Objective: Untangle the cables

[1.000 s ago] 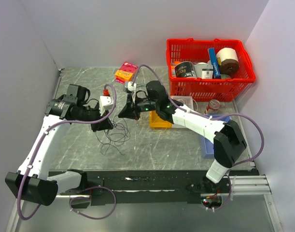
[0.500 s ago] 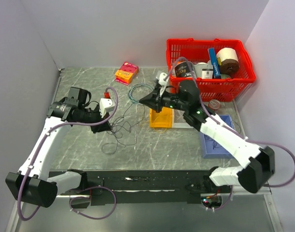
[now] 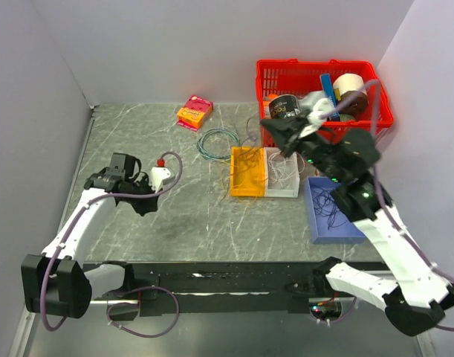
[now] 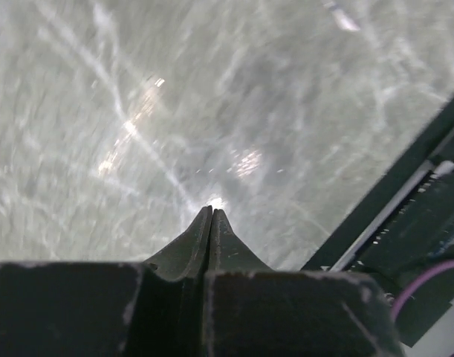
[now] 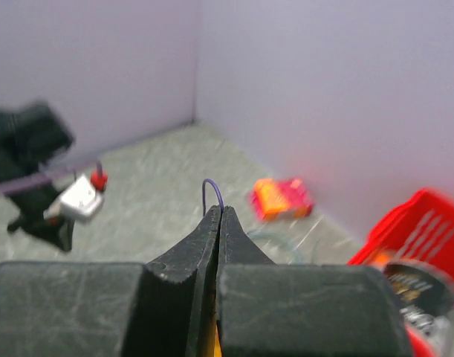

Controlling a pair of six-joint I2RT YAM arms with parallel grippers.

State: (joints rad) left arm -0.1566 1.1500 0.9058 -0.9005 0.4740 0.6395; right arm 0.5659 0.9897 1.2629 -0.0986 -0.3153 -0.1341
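Nearest us, we noted one black rail (image 3: 212, 277) along the edge of the table (image 3: 212, 223). In the left wrist view it ran just to the right of the left gripper (image 4: 212, 213). That gripper's fingers were pressed together on nothing, over bare veined surface, with open room ahead of them and to their left.

Beyond and well to the right of those fingers we counted three trays. One yellow tray (image 3: 247, 193) touched one clear tray (image 3: 282, 195), and one blue tray (image 3: 338, 237) sat nearer us, close to the right edge. The cables (image 3: 283, 169) lay in them: pale strands in the clear tray and dark strands (image 3: 331, 206) in the blue. The yellow tray held thin dark strands.

The right gripper (image 5: 218, 213) stood high over the trays' far side, closed on one thin purple strand (image 5: 204, 193) that looped up just past the fingertips.

Left of those fingers lay one blue-green wire coil (image 3: 218, 143). Farther left, near the back wall, lay one pink-and-orange packet (image 3: 195, 111). Behind them, one red basket (image 3: 316, 65) filled the far right corner.
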